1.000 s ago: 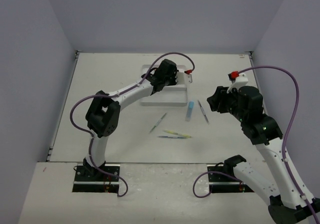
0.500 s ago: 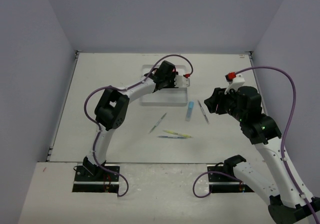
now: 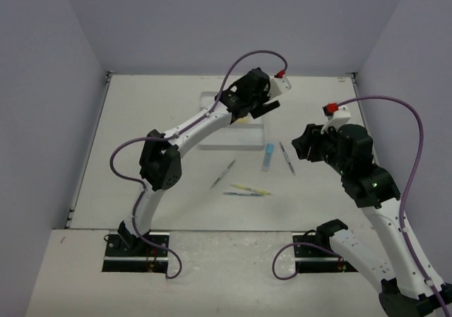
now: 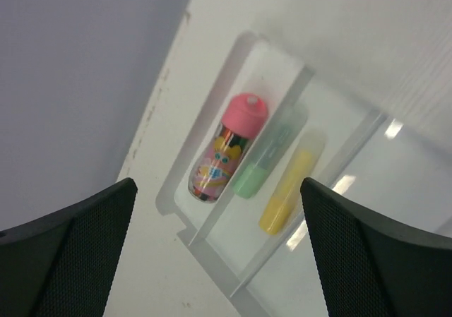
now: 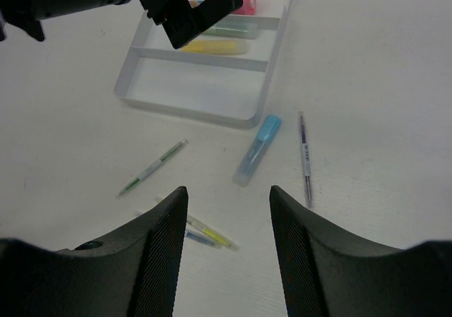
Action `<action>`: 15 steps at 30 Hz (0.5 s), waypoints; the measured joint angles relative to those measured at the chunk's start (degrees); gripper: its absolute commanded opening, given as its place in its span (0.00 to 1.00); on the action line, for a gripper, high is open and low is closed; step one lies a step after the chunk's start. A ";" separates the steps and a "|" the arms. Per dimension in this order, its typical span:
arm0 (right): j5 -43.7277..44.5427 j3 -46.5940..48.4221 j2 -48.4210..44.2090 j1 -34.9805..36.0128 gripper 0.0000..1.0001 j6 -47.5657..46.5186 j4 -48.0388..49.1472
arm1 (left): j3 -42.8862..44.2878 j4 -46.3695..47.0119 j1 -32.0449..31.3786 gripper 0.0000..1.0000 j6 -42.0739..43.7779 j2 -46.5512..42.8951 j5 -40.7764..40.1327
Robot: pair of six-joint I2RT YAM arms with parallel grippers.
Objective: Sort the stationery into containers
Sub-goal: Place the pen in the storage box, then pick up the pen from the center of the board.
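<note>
Pink tube (image 4: 227,150) sat in the tray (image 4: 205,112), both jaws open and empty; blue highlighter (image 5: 258,150) judged next pickup.

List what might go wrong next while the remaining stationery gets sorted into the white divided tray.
The light-blue highlighter and thin dark pen lie side by side; the right gripper, closing on one, may knock the other.
The thin yellow pen and thin blue pen nearly touch, so one grasp may catch both.
The left gripper hangs open over the white divided tray; a right-arm delivery there might collide.
</note>
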 measured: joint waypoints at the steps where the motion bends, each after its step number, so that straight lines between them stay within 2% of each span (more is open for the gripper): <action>1: 0.72 0.00 -0.43 0.00 0.50 0.15 0.12 | 2.44 -0.43 -1.61 0.99 -3.93 -0.58 -0.89; 4: 2.73 -0.01 -1.65 0.00 0.48 0.74 0.29 | 2.82 -0.78 -7.17 0.81 -17.03 -5.26 -1.11; 7: 4.21 -0.02 -2.42 0.00 0.48 1.42 0.34 | -0.47 -0.78 -11.97 0.52 -29.51 -8.95 0.73; 10: 4.59 -0.03 -2.98 0.00 0.47 2.12 0.50 | -3.07 -0.94 -13.24 0.43 -39.02 -7.94 3.13; 15: 5.41 -0.73 -4.24 0.00 0.47 2.95 0.98 | -12.62 -0.45 -12.45 0.40 -49.97 -4.56 4.14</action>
